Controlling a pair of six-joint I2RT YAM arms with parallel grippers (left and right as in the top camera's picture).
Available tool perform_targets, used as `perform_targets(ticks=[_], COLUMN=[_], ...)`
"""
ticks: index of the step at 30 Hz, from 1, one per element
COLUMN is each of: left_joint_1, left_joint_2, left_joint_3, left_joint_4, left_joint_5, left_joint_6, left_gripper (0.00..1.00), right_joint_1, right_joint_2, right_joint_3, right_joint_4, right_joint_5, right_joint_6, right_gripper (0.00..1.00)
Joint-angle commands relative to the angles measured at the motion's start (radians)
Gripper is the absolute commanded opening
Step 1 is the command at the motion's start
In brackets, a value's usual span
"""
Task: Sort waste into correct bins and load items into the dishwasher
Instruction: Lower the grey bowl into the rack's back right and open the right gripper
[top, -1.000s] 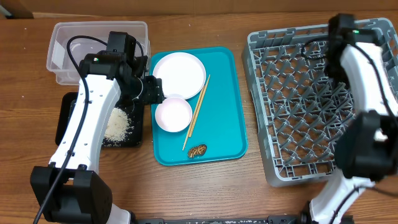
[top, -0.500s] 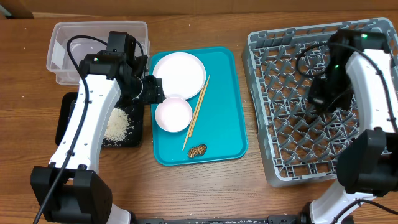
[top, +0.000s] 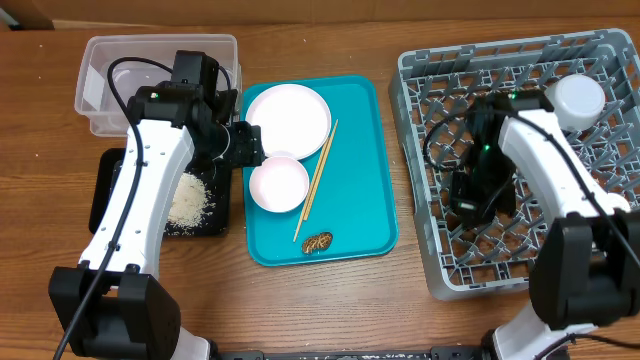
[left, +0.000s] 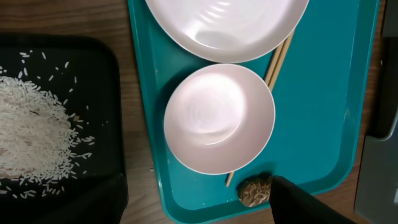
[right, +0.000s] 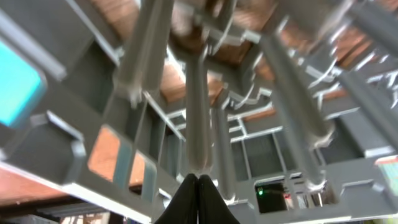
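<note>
A teal tray (top: 360, 150) holds a white plate (top: 288, 120), a pale pink bowl (top: 279, 183), wooden chopsticks (top: 318, 175) and a brown food scrap (top: 318, 242). My left gripper (top: 245, 147) hovers over the tray's left edge, open and empty. In the left wrist view its fingers (left: 199, 205) straddle the bowl (left: 219, 118), and the scrap (left: 254, 191) lies by the right finger. My right gripper (top: 468, 200) is shut and low over the grey dishwasher rack (top: 410, 120), its fingertips (right: 198, 186) pressed together among the tines. A white cup (top: 578, 97) sits in the rack's back right.
A black bin (top: 105, 165) with loose rice (left: 31, 118) stands left of the tray. A clear plastic bin (top: 100, 70) stands behind it. The plate (left: 227, 25) and chopsticks (left: 283, 53) lie just beyond the bowl. Bare wood lies between tray and rack.
My right arm has swung from the rack's back right corner to its left middle, uncovering the white cup in the back right. The left arm has not moved.
</note>
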Motion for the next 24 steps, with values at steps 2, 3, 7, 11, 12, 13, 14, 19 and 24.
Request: perform_targets(ticks=[2, 3, 7, 11, 12, 13, 14, 19, 24], left_joint_1=[-0.002, -0.002, -0.002, -0.002, -0.002, -0.002, -0.002, -0.002, -0.002], left_joint_2=[-0.018, -0.018, -0.018, -0.018, -0.018, -0.018, -0.018, -0.018, -0.018], left_joint_3=[0.017, 0.017, 0.017, 0.017, 0.017, 0.017, 0.017, 0.017, 0.017], left_joint_4=[0.002, 0.003, 0.002, 0.001, 0.001, 0.001, 0.001, 0.001, 0.001], left_joint_5=[-0.006, -0.006, -0.006, -0.006, -0.005, -0.005, -0.006, -0.006, -0.006], left_joint_6=[0.019, 0.019, 0.019, 0.019, 0.019, 0.019, 0.019, 0.019, 0.019], left_gripper=[0.76, 0.76, 0.76, 0.75, 0.75, 0.75, 0.75, 0.75, 0.75], right_joint_1=[0.045, 0.059, 0.127, 0.190, 0.198, 0.201, 0.201, 0.189, 0.184], right_joint_2=[-0.047, -0.047, -0.047, -0.047, -0.047, -0.048, -0.048, -0.048, -0.048], right_joint_3=[-0.055, -0.066, -0.095, -0.107, -0.107, -0.107, -0.107, -0.106, -0.107], right_joint_4=[0.015, 0.023, 0.052, 0.072, 0.076, 0.080, 0.082, 0.090, 0.052], right_joint_5=[-0.031, -0.047, -0.139, -0.143, -0.143, -0.143, -0.144, -0.140, -0.140], right_joint_6=[-0.014, -0.014, -0.048, -0.043, -0.039, -0.035, -0.035, -0.033, -0.035], right_gripper=[0.04, 0.04, 0.04, 0.04, 0.04, 0.04, 0.04, 0.04, 0.06])
